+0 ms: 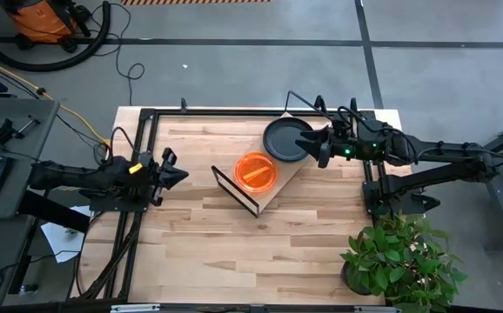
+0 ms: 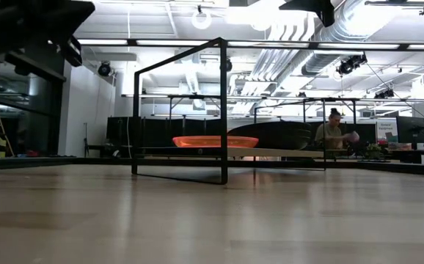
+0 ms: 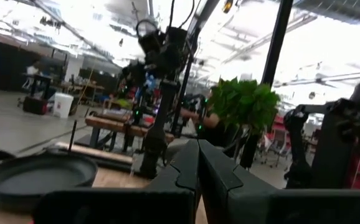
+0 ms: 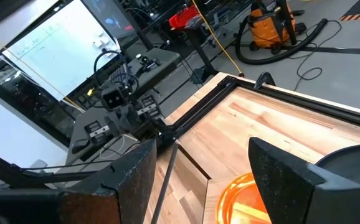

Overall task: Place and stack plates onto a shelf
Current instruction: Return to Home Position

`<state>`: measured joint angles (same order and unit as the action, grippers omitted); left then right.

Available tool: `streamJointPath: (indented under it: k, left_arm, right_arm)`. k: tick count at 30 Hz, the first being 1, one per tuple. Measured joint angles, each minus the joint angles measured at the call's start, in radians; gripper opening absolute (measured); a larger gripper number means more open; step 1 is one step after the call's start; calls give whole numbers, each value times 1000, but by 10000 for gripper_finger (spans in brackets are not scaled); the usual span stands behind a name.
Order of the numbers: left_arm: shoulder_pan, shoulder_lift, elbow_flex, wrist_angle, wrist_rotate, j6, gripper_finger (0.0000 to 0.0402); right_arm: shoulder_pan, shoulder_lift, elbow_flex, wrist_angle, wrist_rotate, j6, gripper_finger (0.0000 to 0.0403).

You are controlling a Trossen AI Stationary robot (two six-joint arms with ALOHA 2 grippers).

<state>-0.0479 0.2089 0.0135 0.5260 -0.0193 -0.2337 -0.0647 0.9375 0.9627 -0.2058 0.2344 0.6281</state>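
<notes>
Light-wood shelf [image 1: 273, 193] sits angled on the worktop [image 1: 199, 243], between centre and far right corner. Both piles are on the board: orange plates [image 1: 256, 172] at the end nearer centre, black plates [image 1: 288, 139] at the end nearer the far edge; count per pile unreadable. Right end effector [image 1: 318, 144]: fingers spread, empty, high above the black rim. Left end effector [image 1: 180, 174]: fingers pressed together, empty, near the left edge, well apart from the shelf.
</notes>
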Motion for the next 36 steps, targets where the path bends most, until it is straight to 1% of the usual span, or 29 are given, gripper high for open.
streamJointPath:
  k: [11, 15, 18, 20, 22, 25, 26, 27, 31, 34, 36]
  left_arm:
    - [0, 0, 0, -113, 0, 0, 0]
    - [0, 0, 0, -129, 0, 1, 1]
    - [0, 0, 0, -141, 0, 0, 1]
    - [0, 0, 0, -145, 0, 1, 1]
    - [0, 0, 0, -144, 0, 1, 1]
    - [0, 0, 0, -144, 0, 1, 1]
    - [0, 0, 0, -145, 0, 1, 1]
    - [0, 0, 0, -147, 0, 1, 1]
    - [0, 0, 0, -148, 0, 1, 1]
    - [0, 0, 0, -148, 0, 1, 1]
    - [0, 0, 0, -148, 0, 1, 1]
  right_arm:
    - [-1, -1, 0, -5, -1, 1, 238]
    - [6, -21, 0, -99, -32, 1, 231]
    - [26, -47, 0, -206, -44, -27, 204]
    - [41, -75, -8, -258, -40, -60, 170]
    - [57, -118, -38, -276, -36, -78, 124]
    - [93, -221, -124, -269, -34, -79, 42]
    - [107, -265, -168, -248, -34, -65, 22]
    - [120, -311, -218, -219, -35, -53, 11]
    - [168, -498, -447, -29, -24, 7, 26]
    - [184, -606, -605, 133, -18, -3, 10]
    - [183, -667, -688, 200, -18, -25, 3]
